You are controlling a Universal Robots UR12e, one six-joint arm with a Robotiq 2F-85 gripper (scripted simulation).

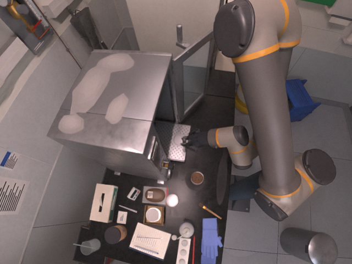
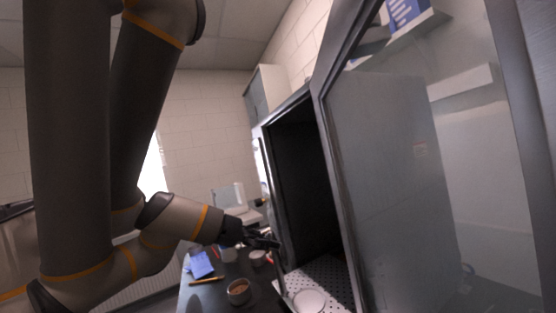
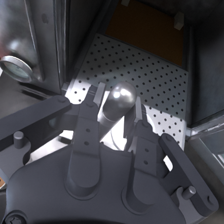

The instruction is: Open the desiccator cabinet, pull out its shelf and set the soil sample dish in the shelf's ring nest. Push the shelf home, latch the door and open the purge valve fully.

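Note:
The soil sample dish [image 1: 197, 178] sits on the black bench, a small round metal dish of brown soil [image 2: 239, 291], just in front of the pulled-out shelf. The perforated shelf [image 1: 174, 141] sticks out of the desiccator cabinet [image 1: 113, 108], and its ring nest [image 2: 309, 300] is empty. The cabinet door [image 1: 193, 76] stands open. My gripper [image 3: 117, 106] is at the shelf's front edge, open, with the shelf's round-topped metal handle [image 3: 119, 102] standing between its fingers. The gripper holds nothing.
The open door's glass panel [image 2: 391, 182] stands close to the right of the shelf. Bench clutter lies behind the dish: a tissue box [image 1: 103, 203], a notepad [image 1: 149, 240], blue gloves [image 1: 210, 240], a brush [image 1: 209, 210]. A pressure gauge [image 3: 15, 69] sits on the cabinet's front.

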